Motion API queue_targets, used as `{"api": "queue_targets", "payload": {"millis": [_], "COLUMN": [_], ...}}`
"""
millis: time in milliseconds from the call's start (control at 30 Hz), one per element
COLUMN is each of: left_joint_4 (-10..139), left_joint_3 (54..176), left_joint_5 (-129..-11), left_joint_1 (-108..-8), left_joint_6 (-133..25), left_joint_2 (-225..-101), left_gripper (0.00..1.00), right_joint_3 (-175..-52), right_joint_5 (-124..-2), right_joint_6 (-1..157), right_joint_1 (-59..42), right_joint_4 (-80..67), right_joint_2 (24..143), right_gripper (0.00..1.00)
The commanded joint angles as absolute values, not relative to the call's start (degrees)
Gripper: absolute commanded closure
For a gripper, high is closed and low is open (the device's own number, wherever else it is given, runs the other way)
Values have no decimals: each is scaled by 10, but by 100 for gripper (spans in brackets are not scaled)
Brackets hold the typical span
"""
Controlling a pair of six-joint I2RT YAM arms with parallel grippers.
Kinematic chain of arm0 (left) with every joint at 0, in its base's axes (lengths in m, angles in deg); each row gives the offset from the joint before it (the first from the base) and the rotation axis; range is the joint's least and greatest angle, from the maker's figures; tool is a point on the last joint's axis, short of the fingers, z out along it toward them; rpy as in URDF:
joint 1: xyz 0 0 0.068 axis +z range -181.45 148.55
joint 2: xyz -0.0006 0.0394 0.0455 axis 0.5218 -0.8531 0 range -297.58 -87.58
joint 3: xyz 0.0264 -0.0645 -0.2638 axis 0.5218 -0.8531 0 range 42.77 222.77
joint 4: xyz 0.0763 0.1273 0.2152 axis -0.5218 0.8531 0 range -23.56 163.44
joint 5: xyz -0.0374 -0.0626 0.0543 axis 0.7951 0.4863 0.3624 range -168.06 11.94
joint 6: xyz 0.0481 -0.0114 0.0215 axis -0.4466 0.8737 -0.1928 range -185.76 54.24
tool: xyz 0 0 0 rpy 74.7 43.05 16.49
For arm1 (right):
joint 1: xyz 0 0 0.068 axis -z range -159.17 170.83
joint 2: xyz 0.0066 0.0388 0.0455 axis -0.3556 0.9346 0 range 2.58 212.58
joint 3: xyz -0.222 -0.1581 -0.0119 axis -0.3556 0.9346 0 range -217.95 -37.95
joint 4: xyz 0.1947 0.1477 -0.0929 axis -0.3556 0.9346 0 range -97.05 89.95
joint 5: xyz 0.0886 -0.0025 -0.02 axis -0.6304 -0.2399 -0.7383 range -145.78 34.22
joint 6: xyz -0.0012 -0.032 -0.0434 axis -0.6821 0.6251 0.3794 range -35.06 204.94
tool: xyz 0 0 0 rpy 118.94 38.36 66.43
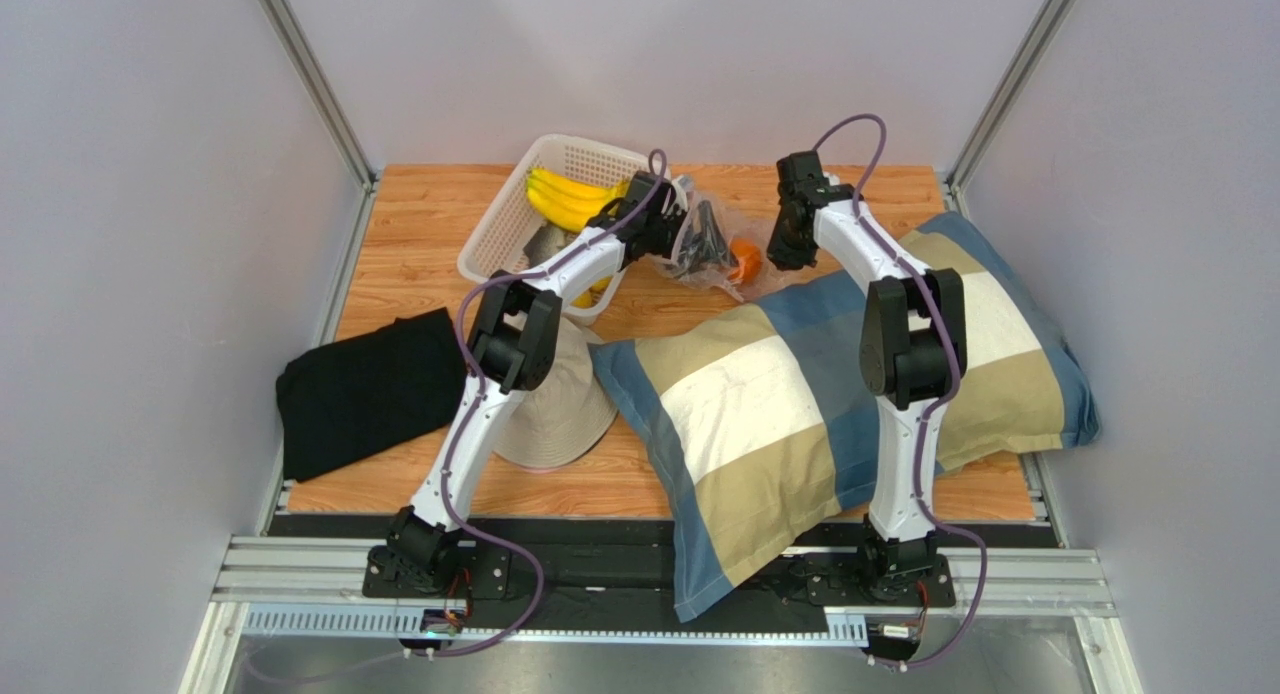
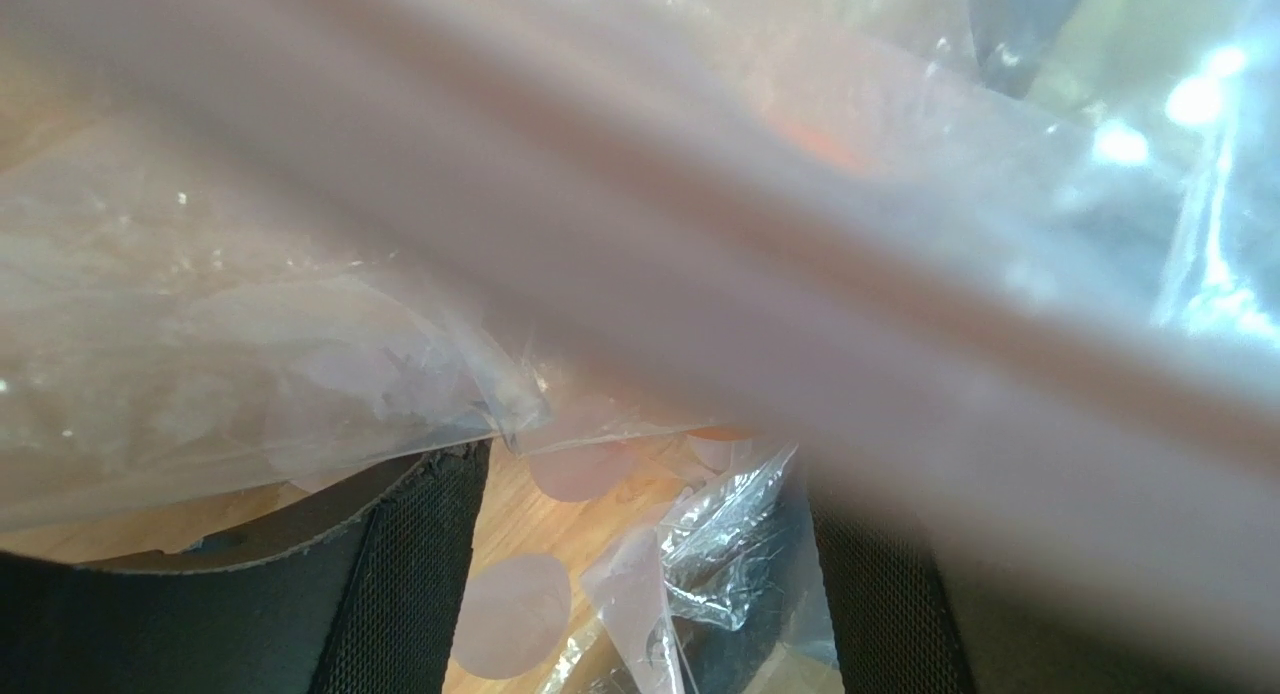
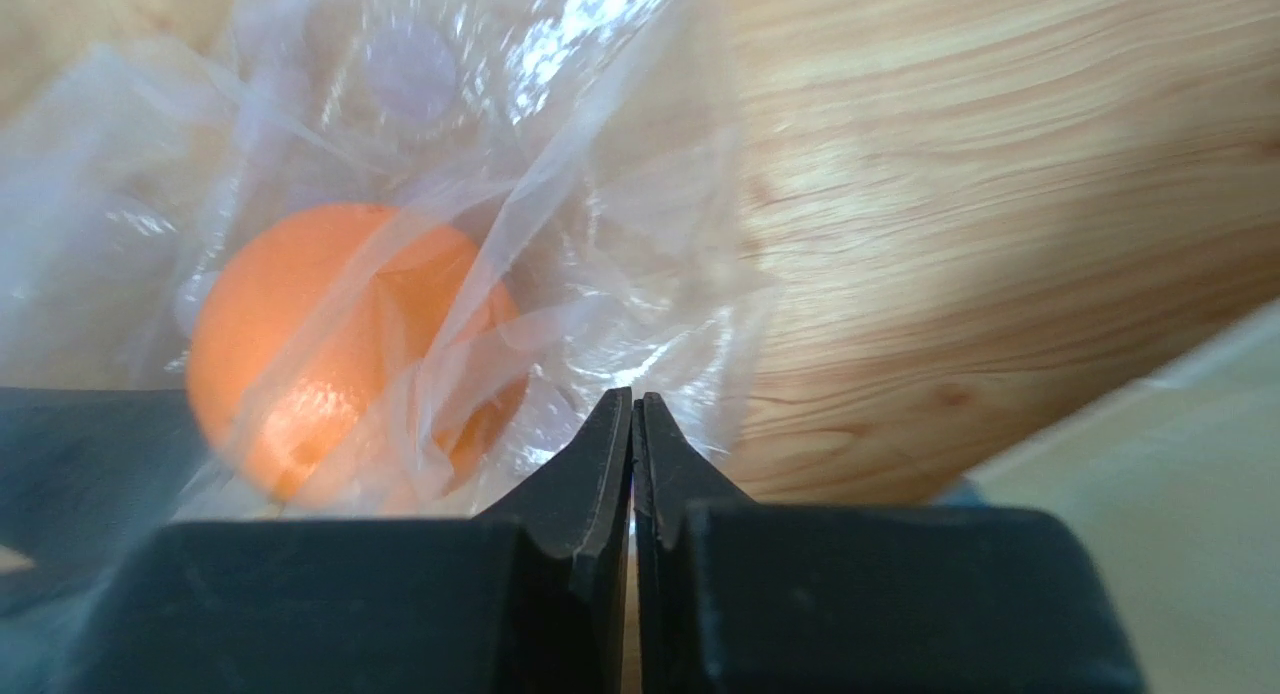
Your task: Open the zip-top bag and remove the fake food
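Two robot arms work a clear zip-top bag [image 1: 703, 232] lying crumpled on the wooden table [image 1: 421, 214] just right of the white mesh basket [image 1: 489, 237]. An orange [image 3: 346, 334] sits inside the film at the bag's end farthest from the basket.

The right gripper [image 3: 633, 409] is closed tip to tip at the bag's fringe, on the side away from the basket, just above the plastic and holding nothing. The left gripper [image 2: 639, 514] is pushed in from the basket side. Its jaws stand wide apart, with loose film lying between them and nothing clamped. More film drapes across its camera.

The basket holds a yellow banana bunch [image 1: 568, 199], with a grey shape beside it too dim to name. The bag visibly holds more than the orange. Pale round patches show through the film but are too blurred to identify. Whether the zip strip is parted cannot be told.

The likeliest trouble is the right gripper's coming grasp: slick film caught only at the fingertips could slip free under any pull. If the left jaws close where they stand, they may gather layers of plastic instead of the fruit. The whole bag would then lift with the orange trapped inside. Once freed, the round orange could roll away from the basket towards the checked pillow [image 1: 842, 379]. With the left wrist view smothered in film, that arm has little sight of what its jaws would close on.
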State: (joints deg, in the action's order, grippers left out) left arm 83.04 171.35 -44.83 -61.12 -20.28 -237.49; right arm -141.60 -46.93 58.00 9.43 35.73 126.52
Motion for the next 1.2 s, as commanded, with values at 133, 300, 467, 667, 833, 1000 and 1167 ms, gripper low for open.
{"api": "queue_targets", "payload": {"millis": [133, 300, 467, 667, 833, 1000, 1167], "left_joint_4": [798, 779, 737, 700, 668, 687, 712], "left_joint_3": [1706, 1694, 1669, 1678, 1671, 1716, 1698], "left_joint_5": [-455, -441, -439, -448, -460, -454, -448], "left_joint_1": [-612, -612, -612, -612, -612, -616, -624], "left_joint_6": [-201, -208, -208, -197, -179, -169, -175], "left_joint_2": [-2344, -2337, -2327, -2343, -2349, -2380, -2380], "left_gripper": [19, 17, 13, 11, 11, 15, 16], "right_joint_3": [-1482, -1510, -1537, -1467, -1461, -1439, -1458], "right_joint_5": [-448, -459, -492, -544, -586, -596, -613], "right_joint_6": [613, 628, 627, 586, 574, 558, 523], "right_joint_1": [111, 109, 110, 105, 104, 104, 102], "right_joint_4": [325, 277, 254, 225, 219, 208, 211], "right_joint_2": [1247, 1282, 1327, 1320, 1330, 1323, 1331], "right_gripper": [95, 94, 95, 95, 96, 96, 98]}}
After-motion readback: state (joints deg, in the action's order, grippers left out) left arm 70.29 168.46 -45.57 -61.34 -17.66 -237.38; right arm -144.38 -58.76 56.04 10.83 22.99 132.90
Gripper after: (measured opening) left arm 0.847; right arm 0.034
